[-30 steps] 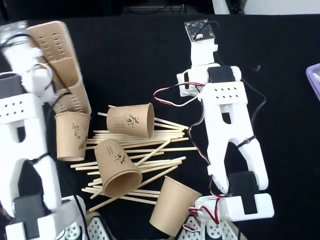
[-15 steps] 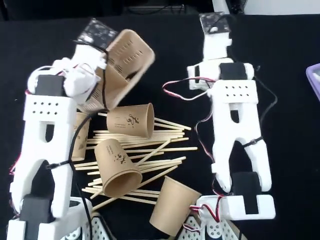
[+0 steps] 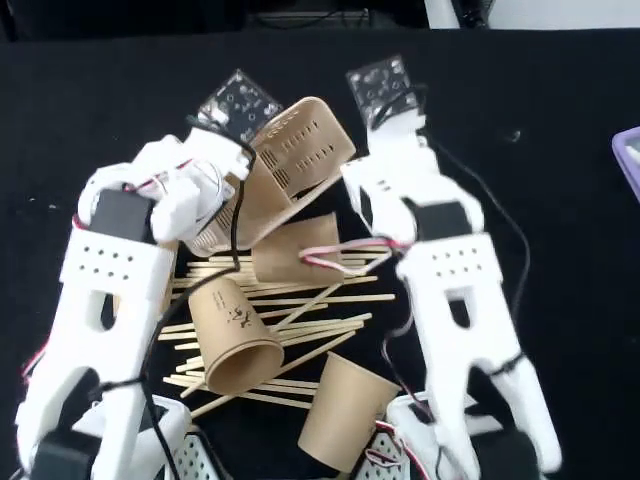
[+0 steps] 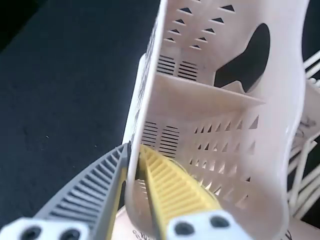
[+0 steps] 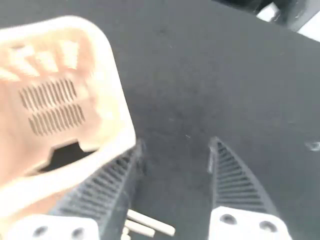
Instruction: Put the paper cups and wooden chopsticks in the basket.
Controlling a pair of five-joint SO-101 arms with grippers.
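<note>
**Black tabletop strewn with chopsticks and cups**

The black tabletop bears a loose heap of wooden chopsticks just beneath the right tool. One paper cup lies tipped on the heap. A second cup lies at its edge, farther from that tool. A purple object sits well apart.

Left gripper clamped on one side wall of the basket: grey finger outside, yellow finger inside. The basket is slotted and its open side faces the camera. Handle cutout in opposite side wall. Chopsticks just beyond the basket's other side. Black table beneath.
</note>
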